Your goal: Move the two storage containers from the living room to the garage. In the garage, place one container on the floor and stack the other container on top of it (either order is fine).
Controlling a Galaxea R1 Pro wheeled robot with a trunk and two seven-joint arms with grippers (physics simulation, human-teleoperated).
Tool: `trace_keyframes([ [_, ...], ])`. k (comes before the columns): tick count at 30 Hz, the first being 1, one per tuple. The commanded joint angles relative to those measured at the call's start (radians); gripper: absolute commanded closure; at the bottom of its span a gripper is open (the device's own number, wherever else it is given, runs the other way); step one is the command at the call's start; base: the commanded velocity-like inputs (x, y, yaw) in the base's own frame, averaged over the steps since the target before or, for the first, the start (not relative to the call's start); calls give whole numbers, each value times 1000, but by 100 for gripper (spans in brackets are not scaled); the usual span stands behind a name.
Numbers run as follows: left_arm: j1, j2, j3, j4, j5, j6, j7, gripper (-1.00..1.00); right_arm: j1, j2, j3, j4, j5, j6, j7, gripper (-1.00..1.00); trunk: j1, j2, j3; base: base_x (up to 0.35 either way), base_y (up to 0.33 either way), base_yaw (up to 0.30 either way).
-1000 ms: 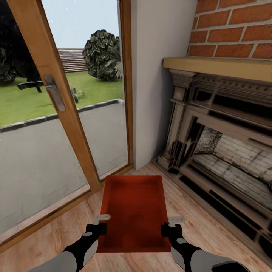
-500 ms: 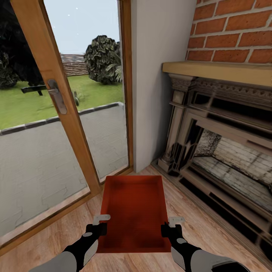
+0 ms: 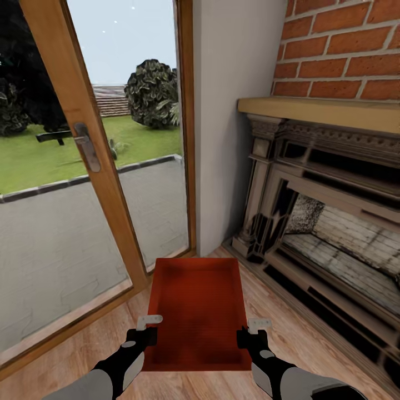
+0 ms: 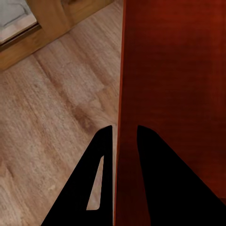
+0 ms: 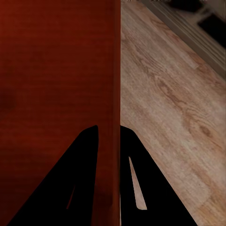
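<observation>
Glass door (image 3: 83,183), fireplace (image 3: 328,222): ahead of tools.
Red bin (image 3: 197,311): between tools, over wood floor (image 3: 289,328).
Left tool (image 3: 145,329), right tool (image 3: 251,331): each clamped on side wall.
Advice: hold level, equal grip, turn slowly.

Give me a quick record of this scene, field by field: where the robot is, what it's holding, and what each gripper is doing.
room: living room, wood-plank floor
held item: one red-orange storage container, open top up
left gripper: fingers clamp the container's left wall
right gripper: fingers clamp its right wall
ahead: glass door, lawn outside
right side: brick fireplace
</observation>
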Motion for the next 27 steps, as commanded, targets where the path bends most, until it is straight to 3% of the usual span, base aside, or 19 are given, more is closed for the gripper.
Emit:
trace_keyframes([
  [1,-1,18,4,3,10,-4,18,100,-2,0,-7,1,-28,-10,-14,100,0,-1,1,0,0,0],
  [27,0,18,3,2,10,-5,18,100,-2,0,-7,1,-28,-10,-14,100,0,-1,43,0,0,0],
])
